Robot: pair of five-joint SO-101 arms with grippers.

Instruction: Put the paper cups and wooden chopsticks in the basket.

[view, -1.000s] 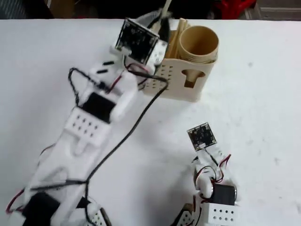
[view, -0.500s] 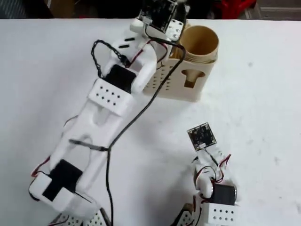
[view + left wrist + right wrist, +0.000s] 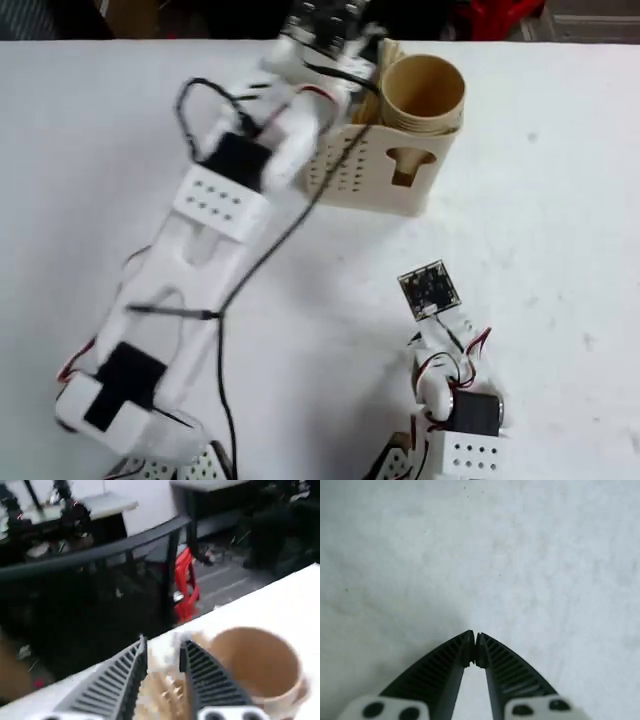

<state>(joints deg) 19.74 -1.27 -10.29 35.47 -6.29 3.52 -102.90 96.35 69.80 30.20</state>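
High view: the left arm (image 3: 215, 200) lies stretched across the table (image 3: 560, 200) from the near left corner to the basket (image 3: 385, 175) at the far edge, its wrist above the basket's left part. In the basket's right part the paper cups (image 3: 425, 92) stand nested and upright. The wooden chopsticks (image 3: 380, 60) stand just beside them on the left, partly hidden by the wrist. The right arm (image 3: 450, 400) sits at the near edge, well apart from the basket.

Left wrist view: the left gripper (image 3: 162, 642) has its fingers apart with nothing held between them. It hangs above the wooden chopsticks (image 3: 160, 695) – blurred here – with the paper cups (image 3: 255, 665) just beside. A red stool (image 3: 185, 585) stands beyond the table edge.

Right wrist view: the right gripper (image 3: 473, 641) has its tips pressed together – empty – over bare table (image 3: 530, 555)
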